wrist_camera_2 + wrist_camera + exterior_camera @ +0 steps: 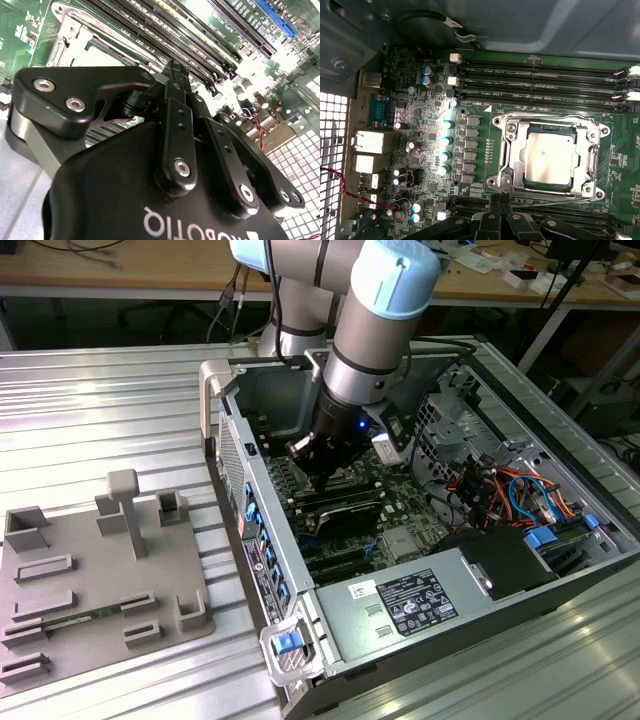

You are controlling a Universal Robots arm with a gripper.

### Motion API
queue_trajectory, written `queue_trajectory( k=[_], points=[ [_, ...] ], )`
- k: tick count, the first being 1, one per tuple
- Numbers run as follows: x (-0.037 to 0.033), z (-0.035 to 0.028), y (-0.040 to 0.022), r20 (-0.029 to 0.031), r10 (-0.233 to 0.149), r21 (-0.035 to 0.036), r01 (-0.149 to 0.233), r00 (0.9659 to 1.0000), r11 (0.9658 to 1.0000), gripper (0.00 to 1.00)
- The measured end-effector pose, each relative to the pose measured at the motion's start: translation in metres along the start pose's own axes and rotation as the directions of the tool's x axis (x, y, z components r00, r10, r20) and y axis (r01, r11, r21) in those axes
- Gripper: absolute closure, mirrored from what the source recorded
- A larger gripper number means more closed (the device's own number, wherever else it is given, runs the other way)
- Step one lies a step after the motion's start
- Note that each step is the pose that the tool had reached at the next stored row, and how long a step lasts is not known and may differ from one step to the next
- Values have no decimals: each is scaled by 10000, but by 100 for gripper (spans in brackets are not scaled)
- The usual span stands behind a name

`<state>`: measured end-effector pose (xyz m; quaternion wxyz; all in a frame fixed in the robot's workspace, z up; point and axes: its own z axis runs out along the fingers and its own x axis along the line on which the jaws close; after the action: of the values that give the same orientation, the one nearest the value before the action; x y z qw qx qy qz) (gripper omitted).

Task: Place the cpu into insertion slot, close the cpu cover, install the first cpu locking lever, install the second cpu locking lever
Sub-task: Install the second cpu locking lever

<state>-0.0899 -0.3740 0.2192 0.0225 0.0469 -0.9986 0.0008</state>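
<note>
Inside the computer case [560, 570], the arm points down, its narrowed empty tool [501, 200] beside the cpu cover [547, 155].

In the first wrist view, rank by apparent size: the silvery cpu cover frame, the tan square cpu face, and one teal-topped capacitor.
Largest to smallest:
1. The silvery metal cpu cover frame, lying closed around the chip.
2. The tan square cpu, showing through the cover's window.
3. A teal-topped capacitor, far smaller.
All sit on the same board, so nearness hardly skews this.
</note>
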Motion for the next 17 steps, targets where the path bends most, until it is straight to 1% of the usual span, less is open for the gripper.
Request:
queue_trajectory(
  k=[5,9,14,17],
  points=[
    [2,9,5,2,-1,0,1,10000,10000,89],
    [22,21,10,3,-1,-5,1,10000,10000,89],
    [24,66,29,3,-25,-9,25,10000,10000,89],
    [20,105,41,3,-65,-8,65,10000,10000,89]
  ],
)
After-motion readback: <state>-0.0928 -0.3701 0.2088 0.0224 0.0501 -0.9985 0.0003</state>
